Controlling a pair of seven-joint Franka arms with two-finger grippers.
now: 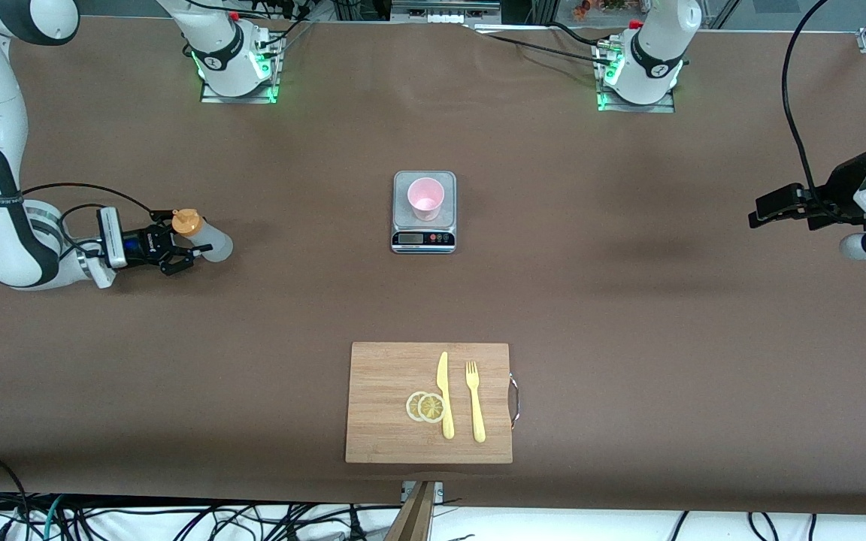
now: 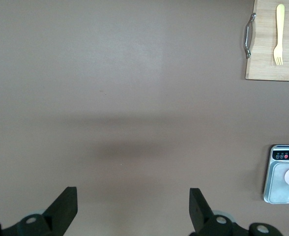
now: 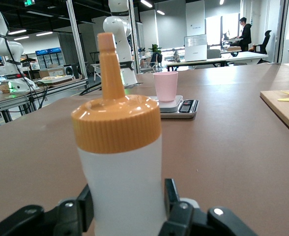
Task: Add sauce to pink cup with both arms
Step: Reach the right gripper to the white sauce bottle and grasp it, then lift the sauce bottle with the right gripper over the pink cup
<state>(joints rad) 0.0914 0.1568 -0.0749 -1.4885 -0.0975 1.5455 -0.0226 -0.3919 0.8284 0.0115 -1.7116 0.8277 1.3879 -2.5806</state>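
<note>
— Where does the sauce bottle stand?

— Upright on the brown table, toward the right arm's end, well apart from the scale. Its orange cap and nozzle fill the right wrist view.

— And the right gripper?

— It is down at table level around the bottle's body. In the right wrist view the black fingers sit on both sides of the whitish body, closing but not yet clamped on it.

— Is the bottle off the table?

— That cannot be told from these views; in the front view it looks to rest on the surface.

— Where is the pink cup?

— Upright on the platform of the small silver scale, at the middle of the table, between the two arms' bases and nearer to the camera than they are. The scale's display edge faces the front camera.

— The left gripper?

— It waits in the air over bare table at the left arm's end, well apart from the cup. In the left wrist view its two fingers stand wide apart with nothing between them.

— Anything else on the table?

— A wooden cutting board lies nearer to the front camera than the scale. On it lie a yellow knife and a yellow fork side by side, with two lemon slices touching the knife. The board has a metal handle on the edge toward the left arm's end.
</note>
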